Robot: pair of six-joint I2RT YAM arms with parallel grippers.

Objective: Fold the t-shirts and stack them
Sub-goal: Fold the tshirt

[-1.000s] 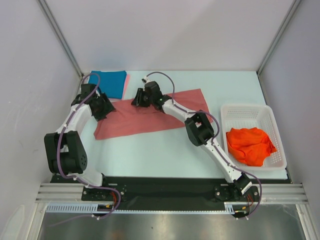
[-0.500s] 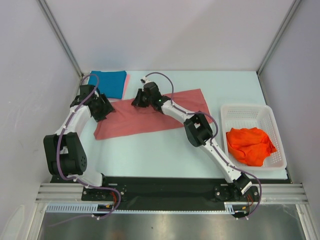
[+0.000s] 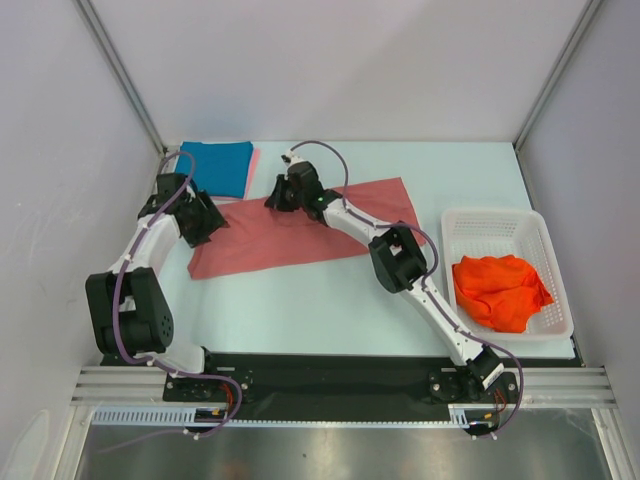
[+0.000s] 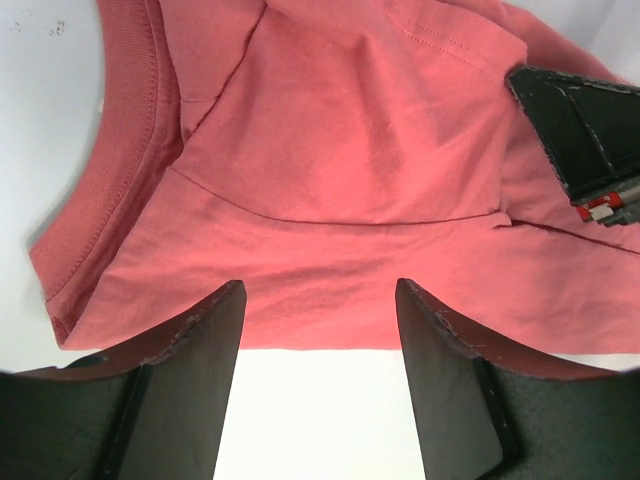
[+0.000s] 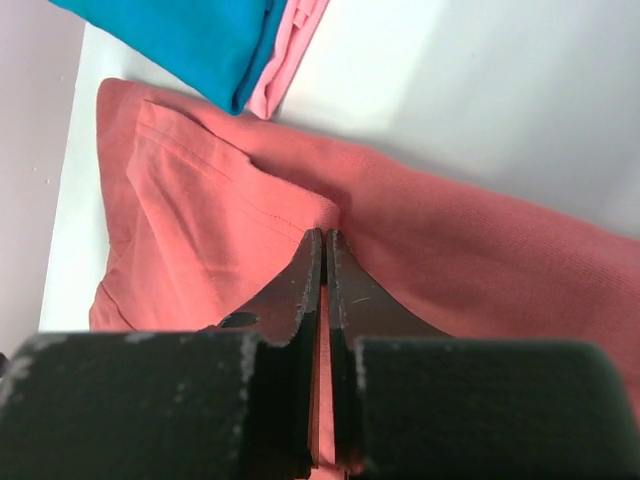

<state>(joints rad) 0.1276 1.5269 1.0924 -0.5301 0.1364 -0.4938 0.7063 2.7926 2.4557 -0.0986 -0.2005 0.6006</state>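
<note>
1. The right gripper (image 5: 323, 235) has its jaws pressed together, pinching a thin fold of the salmon-red t-shirt (image 5: 450, 250) near its far edge.
2. The left gripper (image 4: 320, 290) stands wide apart over the same shirt's edge beside the collar, gripping nothing.
3. That shirt lies spread flat on the bench (image 3: 330, 300) between both arms.
4. The teal t-shirt (image 3: 217, 165) sits folded on the light pink t-shirt (image 3: 253, 170) at the far left corner.
5. The orange-red t-shirts (image 3: 498, 290) lie bunched in the basket (image 3: 500, 215) on the right.
</note>
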